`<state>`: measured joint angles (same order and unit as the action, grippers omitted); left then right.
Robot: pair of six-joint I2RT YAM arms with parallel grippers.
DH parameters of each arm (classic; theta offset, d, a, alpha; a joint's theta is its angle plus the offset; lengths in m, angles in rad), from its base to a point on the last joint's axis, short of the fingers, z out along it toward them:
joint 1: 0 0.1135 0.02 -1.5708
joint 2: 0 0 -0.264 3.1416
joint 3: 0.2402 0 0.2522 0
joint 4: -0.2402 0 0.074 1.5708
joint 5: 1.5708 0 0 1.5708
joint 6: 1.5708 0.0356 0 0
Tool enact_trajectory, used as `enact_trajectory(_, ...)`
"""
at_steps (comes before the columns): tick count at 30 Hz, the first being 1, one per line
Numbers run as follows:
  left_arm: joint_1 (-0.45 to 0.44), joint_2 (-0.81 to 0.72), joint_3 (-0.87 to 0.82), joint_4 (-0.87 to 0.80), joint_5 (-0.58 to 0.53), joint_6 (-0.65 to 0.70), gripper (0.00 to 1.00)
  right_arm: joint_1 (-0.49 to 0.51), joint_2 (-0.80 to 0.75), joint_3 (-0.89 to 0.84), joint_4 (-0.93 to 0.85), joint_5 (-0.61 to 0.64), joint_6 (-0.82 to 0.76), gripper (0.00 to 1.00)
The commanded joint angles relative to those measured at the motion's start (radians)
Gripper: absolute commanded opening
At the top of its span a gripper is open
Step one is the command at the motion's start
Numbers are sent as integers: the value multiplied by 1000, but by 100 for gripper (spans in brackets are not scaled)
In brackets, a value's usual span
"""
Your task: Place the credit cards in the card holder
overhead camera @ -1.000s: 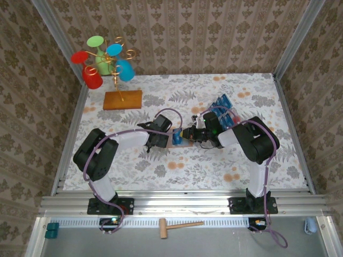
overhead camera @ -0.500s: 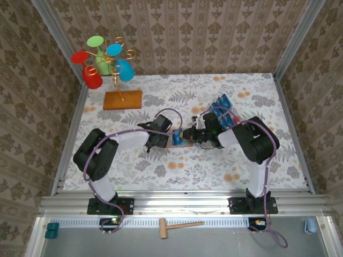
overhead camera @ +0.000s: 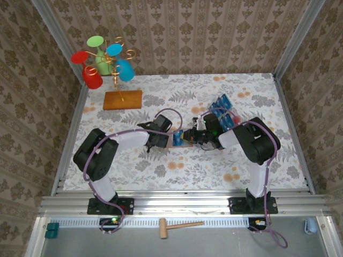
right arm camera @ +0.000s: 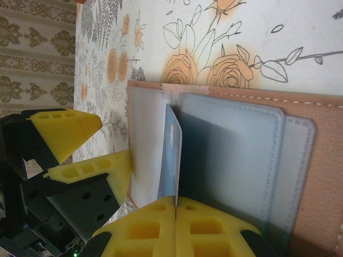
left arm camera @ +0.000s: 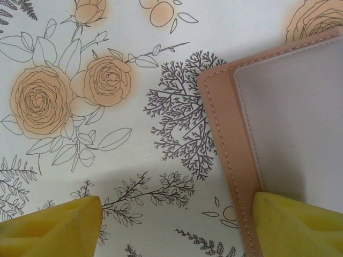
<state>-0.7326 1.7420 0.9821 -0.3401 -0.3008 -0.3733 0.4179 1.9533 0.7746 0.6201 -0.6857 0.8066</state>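
Card (right arm camera: pixel 171 155) edge-on in right jaws, lower end hidden; perhaps touching holder (right arm camera: pixel 236 150)

I see a table (overhead camera: pixel 134 171) covered in a white cloth printed with orange roses and grey ferns. Three walls (overhead camera: pixel 187 32) in brown damask wallpaper enclose it, with aluminium posts (overhead camera: pixel 52 29) at the back corners. An aluminium rail (overhead camera: pixel 182 202) runs along the near edge. Light is even and soft.

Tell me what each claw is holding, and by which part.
The right claw is shut on a credit card, pinching one edge. The left claw stands open at the edge of the card holder, gripping nothing.
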Motion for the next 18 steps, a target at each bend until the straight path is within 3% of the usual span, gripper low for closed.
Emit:
enact_trajectory(1,-7,14,-13,-9,-6,-10,75,4,-1,-24,-94,38,-24,0)
enact_trajectory(18,-8,14,-16,-4,-6,-7,75,11,45,32,-111,23,-5,0)
